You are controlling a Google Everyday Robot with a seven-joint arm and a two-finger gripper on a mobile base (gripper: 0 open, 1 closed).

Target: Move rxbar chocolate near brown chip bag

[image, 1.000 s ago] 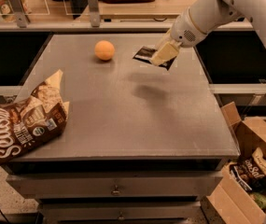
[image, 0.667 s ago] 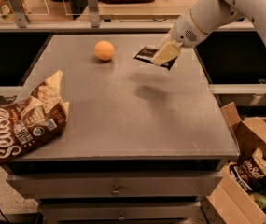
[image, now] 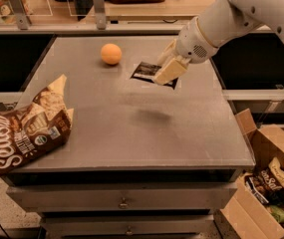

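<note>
The rxbar chocolate (image: 145,70), a flat dark bar with white print, is held in the air above the back right of the grey table (image: 131,128), tilted, its shadow on the table below. My gripper (image: 167,69) is shut on its right end; the arm reaches in from the upper right. The brown chip bag (image: 24,131) with white "Sea Salt" lettering lies at the table's front left corner, hanging over the left edge, far from the bar.
An orange round fruit (image: 111,54) sits at the back of the table, left of the bar. An open cardboard box (image: 266,183) with snack bags stands on the floor at the right. Drawers run below the table front.
The gripper with the bar has shifted slightly left and toward the front. The chip bag and the orange have not moved.
</note>
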